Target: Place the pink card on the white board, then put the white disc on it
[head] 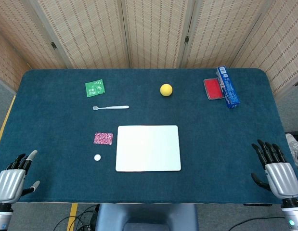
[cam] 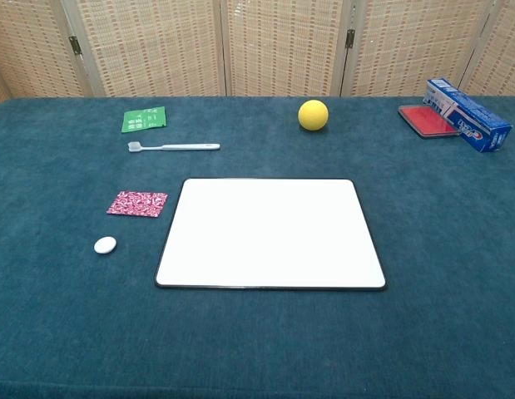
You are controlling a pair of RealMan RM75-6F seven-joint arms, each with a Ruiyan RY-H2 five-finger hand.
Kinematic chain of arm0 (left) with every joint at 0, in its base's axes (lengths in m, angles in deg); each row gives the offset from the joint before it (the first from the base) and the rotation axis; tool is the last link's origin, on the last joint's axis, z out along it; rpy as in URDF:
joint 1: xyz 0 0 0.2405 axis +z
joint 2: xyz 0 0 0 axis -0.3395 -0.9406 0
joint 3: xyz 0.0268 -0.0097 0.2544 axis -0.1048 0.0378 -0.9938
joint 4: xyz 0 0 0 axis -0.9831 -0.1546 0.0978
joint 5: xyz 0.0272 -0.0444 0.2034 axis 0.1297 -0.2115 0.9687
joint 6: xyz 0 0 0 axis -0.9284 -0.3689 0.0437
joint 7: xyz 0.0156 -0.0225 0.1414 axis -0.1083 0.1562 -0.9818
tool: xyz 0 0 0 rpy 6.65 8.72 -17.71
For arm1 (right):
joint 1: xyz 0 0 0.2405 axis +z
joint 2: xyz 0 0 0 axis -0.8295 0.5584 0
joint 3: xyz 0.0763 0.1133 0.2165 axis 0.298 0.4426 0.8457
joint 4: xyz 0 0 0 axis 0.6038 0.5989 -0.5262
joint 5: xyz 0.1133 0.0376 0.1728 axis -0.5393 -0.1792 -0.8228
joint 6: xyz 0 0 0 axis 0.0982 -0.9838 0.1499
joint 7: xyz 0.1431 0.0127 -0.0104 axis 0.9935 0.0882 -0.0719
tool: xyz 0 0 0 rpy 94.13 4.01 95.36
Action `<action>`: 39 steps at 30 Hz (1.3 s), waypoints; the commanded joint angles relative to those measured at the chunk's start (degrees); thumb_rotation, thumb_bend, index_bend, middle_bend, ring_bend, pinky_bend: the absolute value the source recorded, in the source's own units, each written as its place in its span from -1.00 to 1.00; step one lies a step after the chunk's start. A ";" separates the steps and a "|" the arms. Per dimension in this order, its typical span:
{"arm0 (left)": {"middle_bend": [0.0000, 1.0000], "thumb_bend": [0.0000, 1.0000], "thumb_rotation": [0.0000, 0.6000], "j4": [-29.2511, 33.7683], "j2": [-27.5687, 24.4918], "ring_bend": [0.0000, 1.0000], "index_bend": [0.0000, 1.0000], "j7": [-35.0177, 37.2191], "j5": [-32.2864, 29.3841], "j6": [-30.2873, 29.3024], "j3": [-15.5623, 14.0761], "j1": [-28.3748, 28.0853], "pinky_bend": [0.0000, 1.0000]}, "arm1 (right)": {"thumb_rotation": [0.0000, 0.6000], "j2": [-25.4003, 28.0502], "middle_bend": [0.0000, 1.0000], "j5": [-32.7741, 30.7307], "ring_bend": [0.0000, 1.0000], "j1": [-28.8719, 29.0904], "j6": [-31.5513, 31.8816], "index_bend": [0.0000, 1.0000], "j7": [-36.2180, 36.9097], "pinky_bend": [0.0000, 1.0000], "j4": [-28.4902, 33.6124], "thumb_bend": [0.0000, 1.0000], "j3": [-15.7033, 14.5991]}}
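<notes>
We see both hands parked at the near desk (head: 52, 192) edge, left hand (head: 14, 180) and right hand (head: 276, 171) spread wide, holding nothing; pink card (cam: 137, 204) and white disc (cam: 105, 244) lie just left of the white board (cam: 270, 233), within the left hand's likely reach

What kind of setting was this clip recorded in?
Most likely a lab or staged robot-teleoperation workspace, not a home. A table under dark teal cloth is ringed by woven folding screens, and unrelated props, such as a yellow ball, toothbrush and white board, are spaced out on it.
</notes>
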State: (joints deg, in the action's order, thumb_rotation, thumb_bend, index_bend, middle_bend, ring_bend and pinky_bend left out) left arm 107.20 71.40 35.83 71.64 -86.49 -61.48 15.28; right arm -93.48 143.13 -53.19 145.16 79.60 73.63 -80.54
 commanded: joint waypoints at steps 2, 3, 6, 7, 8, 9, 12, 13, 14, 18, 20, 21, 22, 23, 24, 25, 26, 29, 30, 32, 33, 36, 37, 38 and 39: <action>-0.52 -0.50 1.00 0.04 0.15 -0.71 -1.00 -0.69 -0.15 -0.13 0.06 0.04 -0.35 | 1.00 0.05 -1.00 0.08 -1.00 0.15 -0.25 -1.00 0.02 -1.00 -0.05 -0.61 -0.02; -0.52 -0.50 1.00 0.10 0.23 -0.71 -1.00 -0.69 -0.06 -0.25 0.02 0.11 -0.35 | 1.00 0.10 -1.00 0.21 -1.00 0.16 -0.27 -1.00 0.09 -1.00 -0.02 -0.61 -0.09; -0.52 -0.50 1.00 0.42 0.14 -0.71 -1.00 -0.93 0.77 -0.69 -0.42 0.37 -0.35 | 1.00 0.24 -1.00 1.13 -1.00 0.01 0.34 -1.00 0.35 -1.00 0.19 -0.61 -0.33; -0.52 -0.50 1.00 0.55 0.12 -0.71 -1.00 -0.91 1.18 -1.00 -0.57 0.50 -0.35 | 1.00 0.27 -1.00 1.56 -1.00 -0.10 0.65 -1.00 0.39 -1.00 0.20 -0.61 -0.48; -0.52 -0.50 1.00 0.52 0.17 -0.71 -1.00 -0.87 2.03 -1.56 -0.74 0.64 -0.35 | 1.00 0.29 -1.00 2.08 -1.00 -0.26 1.02 -1.00 0.47 -1.00 0.20 -0.61 -0.69; -0.46 -0.50 1.00 0.39 0.28 -0.71 -1.00 -0.60 2.64 -1.91 -0.85 0.70 -0.35 | 1.00 0.31 -1.00 2.35 -1.00 -0.38 1.29 -1.00 0.53 -1.00 0.21 -0.61 -0.79; 0.37 -0.50 1.00 0.23 0.31 -0.17 -1.00 -0.06 3.22 -1.59 -0.94 0.42 -0.14 | 1.00 0.25 -1.00 2.54 -1.00 -0.71 1.95 -1.00 0.62 -1.00 0.19 -0.61 -0.81; 0.59 -0.50 1.00 0.29 0.33 0.09 -1.00 0.41 3.23 -1.15 -0.95 0.20 0.01 | 1.00 0.27 -1.00 2.50 -1.00 -0.77 1.97 -1.00 0.69 -1.00 0.19 -0.61 -0.85; 0.84 -0.51 1.00 0.29 0.26 0.45 -1.00 0.71 3.52 -0.65 -0.86 -0.24 0.28 | 1.00 0.28 -1.00 2.39 -1.00 -0.81 1.96 -1.00 0.76 -1.00 0.14 -0.61 -0.84; 1.00 -0.50 1.00 0.01 1.06 0.99 -0.87 0.18 4.18 -0.31 0.80 -1.93 0.86 | 1.00 0.49 -1.00 2.67 -1.00 -0.74 2.00 -1.00 1.18 -1.00 0.10 -0.61 -0.82; 1.00 -0.50 1.00 0.88 0.86 1.00 -0.79 -0.47 3.00 0.77 2.13 -3.11 0.97 | 1.00 0.56 -1.00 2.89 -1.00 -0.82 2.23 -1.00 1.45 -1.00 0.01 -0.61 -0.87; 1.00 -0.50 1.00 1.57 0.58 1.00 -0.77 -0.91 2.15 1.58 2.69 -3.69 1.00 | 1.00 0.60 -1.00 2.89 -1.00 -0.81 2.23 -1.00 1.56 -1.00 0.00 -0.61 -0.86; 1.00 -0.50 1.00 2.62 0.09 1.00 -0.77 -1.58 0.98 2.87 3.41 -4.56 1.00 | 1.00 0.63 -1.00 2.85 -1.00 -0.78 2.19 -1.00 1.61 -1.00 -0.03 -0.61 -0.81; 1.00 -0.50 1.00 3.43 -0.27 1.00 -0.77 -2.04 0.15 3.84 3.93 -5.24 1.00 | 1.00 0.63 -1.00 2.81 -1.00 -0.73 2.14 -1.00 1.64 -1.00 -0.06 -0.61 -0.76; 1.00 -0.51 1.00 4.20 -0.59 1.00 -0.76 -2.60 -0.71 4.75 4.42 -5.88 1.00 | 1.00 0.64 -1.00 2.75 -1.00 -0.68 2.02 -1.00 1.66 -1.00 -0.09 -0.61 -0.74; 1.00 -0.51 1.00 4.94 -0.83 1.00 -0.75 -3.35 -1.62 5.62 4.87 -6.48 1.00 | 1.00 0.68 -1.00 2.65 -1.00 -0.63 1.87 -1.00 1.69 -1.00 -0.07 -0.61 -0.74; 1.00 -0.51 1.00 5.91 -1.09 1.00 -0.71 -4.52 -2.96 6.86 5.38 -7.28 1.00 | 1.00 0.73 -1.00 2.51 -1.00 -0.58 1.74 -1.00 1.81 -1.00 -0.05 -0.61 -0.68; 1.00 -0.50 1.00 8.75 -1.90 1.00 -0.66 -7.51 -6.69 10.87 6.15 -9.50 1.00 | 1.00 0.86 -1.00 2.18 -1.00 -0.48 1.58 -1.00 2.15 -1.00 -0.08 -0.61 -0.49; 1.00 -0.50 1.00 9.62 -2.20 1.00 -0.64 -7.68 -7.75 12.32 6.35 -10.28 1.00 | 1.00 0.90 -1.00 2.06 -1.00 -0.44 1.46 -1.00 2.23 -1.00 -0.13 -0.61 -0.46; 1.00 -0.50 1.00 11.42 -2.91 1.00 -0.61 -7.67 -10.15 15.62 6.98 -12.20 1.00 | 1.00 0.96 -1.00 1.78 -1.00 -0.24 1.01 -1.00 2.35 -1.00 -0.18 -0.61 -0.37; 1.00 -0.50 1.00 11.94 -3.03 1.00 -0.58 -7.80 -11.02 16.72 7.29 -13.00 1.00 | 1.00 0.99 -1.00 1.70 -1.00 -0.12 0.76 -1.00 2.38 -1.00 -0.20 -0.61 -0.36; 1.00 -0.51 1.00 12.63 -2.18 1.00 -0.55 -10.29 -13.43 18.74 8.06 -15.38 1.00 | 1.00 1.09 -1.00 1.54 -1.00 0.20 0.07 -1.00 2.48 -1.00 -0.25 -0.61 -0.37; 1.00 -0.51 1.00 12.62 -1.34 1.00 -0.55 -11.34 -14.71 19.22 8.41 -16.26 1.00 | 1.00 1.11 -1.00 1.50 -1.00 0.26 -0.06 -1.00 2.55 -1.00 -0.24 -0.61 -0.38; 1.00 -0.51 1.00 12.55 -0.67 1.00 -0.55 -12.11 -15.91 19.69 8.67 -16.96 1.00 | 1.00 1.15 -1.00 1.54 -1.00 0.27 -0.09 -1.00 2.61 -1.00 -0.23 -0.61 -0.41; 1.00 -0.51 1.00 12.45 0.00 1.00 -0.54 -12.90 -17.22 20.16 8.92 -17.66 1.00 | 1.00 1.20 -1.00 1.60 -1.00 0.27 -0.04 -1.00 2.71 -1.00 -0.21 -0.61 -0.42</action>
State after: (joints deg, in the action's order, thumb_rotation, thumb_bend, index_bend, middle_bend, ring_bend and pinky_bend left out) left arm 119.31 70.02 24.89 56.89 -67.74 -53.45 -0.56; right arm -92.31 144.70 -52.93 145.10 82.28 73.41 -80.96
